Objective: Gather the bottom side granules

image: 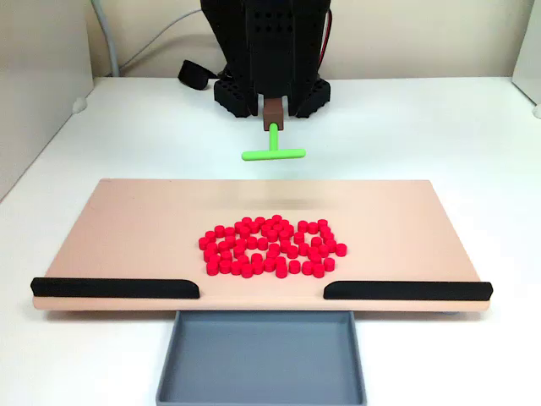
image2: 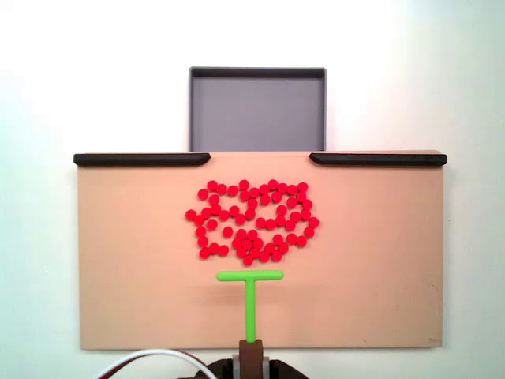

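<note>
The granules [image: 272, 228] [image2: 249, 243] are many small red pellets in a loose patch in the middle of a tan board [image: 127, 220] [image2: 126, 276]. A green T-shaped pusher [image: 273, 154] [image2: 250, 275] hangs from a brown handle held at the end of the black arm. My gripper [image: 273, 108] [image2: 251, 365] looks shut on that handle. In both fixed views the crossbar is raised off the board. It lies on the arm's side of the patch, a small gap from the nearest pellets.
Two black rails [image: 114, 288] [image2: 377, 159] line the board's edge farthest from the arm, with a gap between them. A grey tray [image: 262, 355] [image2: 256, 110] lies just beyond that gap. The arm's base [image: 270, 89] and cables stand behind the board on a white table.
</note>
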